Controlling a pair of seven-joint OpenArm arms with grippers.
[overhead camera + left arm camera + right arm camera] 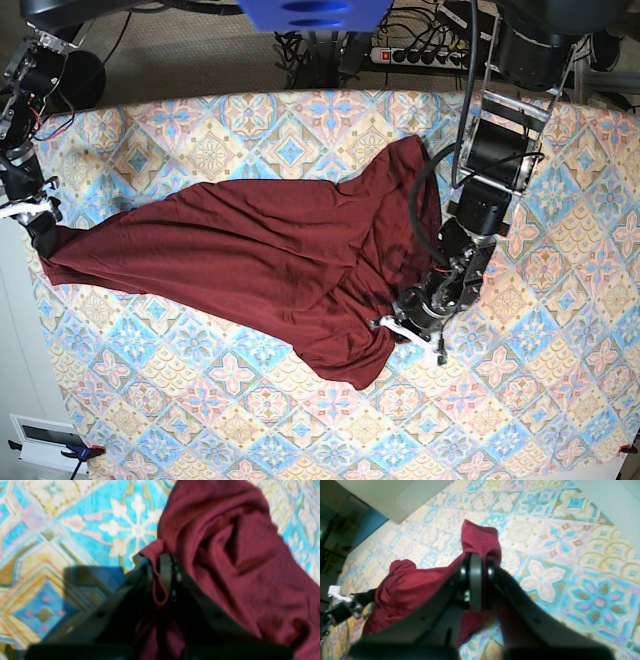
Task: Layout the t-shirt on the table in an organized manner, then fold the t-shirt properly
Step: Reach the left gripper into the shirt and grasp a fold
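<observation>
I am working across the base view from its left edge, where my right gripper (45, 232) is pinching one end of the t-shirt (250, 260) near the edge of the table (560, 400). In the right wrist view its jaws are pressed together on a bunched tip of maroon cloth that is poking up past the fingertips. From there the shirt is lying across the middle of the table as a long, rumpled band, widening toward the right. At that right side my left gripper (405, 325) is clamping a small fold at the lower edge of the shirt; the left wrist view is showing a thin loop of hem caught between the closed jaws.

I am judging the knit to be light, soft and limp, holding no shape of its own and sagging wherever it is unsupported. It is likely stretching a little under pull. Hems, corners and seams look like the firmest places to grip, since a pinch in the open middle is likely gathering several layers.
</observation>
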